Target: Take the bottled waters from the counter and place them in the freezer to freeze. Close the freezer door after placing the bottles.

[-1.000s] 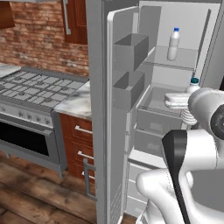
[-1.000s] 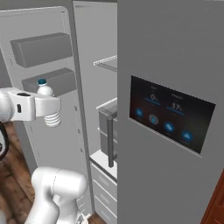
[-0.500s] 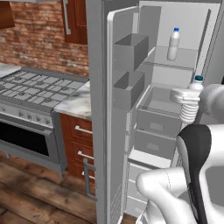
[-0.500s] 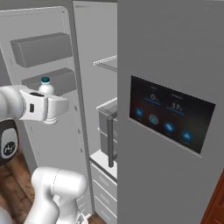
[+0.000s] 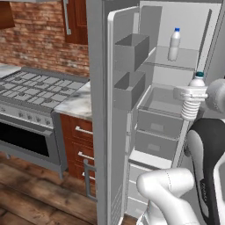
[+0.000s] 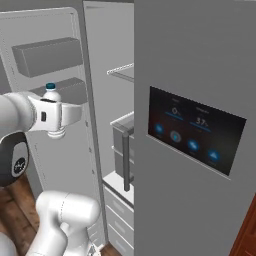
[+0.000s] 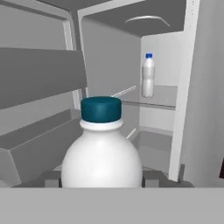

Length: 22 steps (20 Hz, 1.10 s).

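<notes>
My gripper [image 5: 190,93] is shut on a bottled water [image 5: 196,82], a small white bottle with a teal cap, held upright in front of the open freezer [image 5: 167,110]. In the hand view this bottle [image 7: 101,153] stands close up between the fingertips [image 7: 51,178]. From the right it [image 6: 51,94] pokes up out of the white hand [image 6: 55,115]. A second bottled water [image 5: 174,44] stands upright on the freezer's upper shelf, also seen deeper inside [image 7: 148,76]. The freezer door [image 5: 110,132] stands swung open to the left, its bins [image 5: 131,52] facing in.
The marble counter [image 5: 78,102] and grey gas stove [image 5: 30,88] lie left of the open door, with wooden drawers [image 5: 81,140] below. Grey drawers [image 5: 158,125] fill the freezer's lower part. The closed right door carries a dark display panel [image 6: 195,131].
Over the last second the hand lifted the held bottle slightly, closer to the freezer opening. The bottle on the upper shelf has not moved.
</notes>
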### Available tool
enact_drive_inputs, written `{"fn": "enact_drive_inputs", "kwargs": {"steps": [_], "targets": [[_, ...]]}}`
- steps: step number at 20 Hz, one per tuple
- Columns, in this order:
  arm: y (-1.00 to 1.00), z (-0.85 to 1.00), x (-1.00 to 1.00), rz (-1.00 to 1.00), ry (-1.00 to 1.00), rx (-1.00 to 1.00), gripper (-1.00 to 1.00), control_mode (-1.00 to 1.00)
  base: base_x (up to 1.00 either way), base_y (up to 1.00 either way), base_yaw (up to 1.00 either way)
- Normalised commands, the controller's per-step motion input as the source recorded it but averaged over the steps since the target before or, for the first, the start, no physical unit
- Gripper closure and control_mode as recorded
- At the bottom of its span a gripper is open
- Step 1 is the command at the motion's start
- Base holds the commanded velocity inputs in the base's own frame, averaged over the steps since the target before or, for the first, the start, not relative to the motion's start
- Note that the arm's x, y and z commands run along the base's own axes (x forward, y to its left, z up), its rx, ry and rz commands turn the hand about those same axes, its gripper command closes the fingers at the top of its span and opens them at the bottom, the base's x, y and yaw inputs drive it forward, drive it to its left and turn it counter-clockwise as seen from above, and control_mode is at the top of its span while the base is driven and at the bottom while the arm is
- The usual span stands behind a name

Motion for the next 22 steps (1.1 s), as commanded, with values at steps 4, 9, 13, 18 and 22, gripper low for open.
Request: {"fn": "enact_drive_inputs", "kwargs": {"steps": [4,9,13,18,22], "targets": [[0.00,0.10,0.33,0.00,0.00,-0.01,1.00,-1.00,0.00,0.00,0.00],[0.00,0.14,0.40,-0.12,0.00,-0.01,1.00,-1.00,0.00,0.00,0.00],[-0.07,0.09,0.29,-0.12,0.00,0.00,1.00,-1.00,0.00,0.00,0.00],[-0.10,0.11,0.32,-0.07,0.00,-0.01,1.00,-1.00,0.00,0.00,0.00],[-0.24,0.18,0.22,-0.02,0.01,0.00,1.00,-1.00,0.00,0.00,0.00]]}}
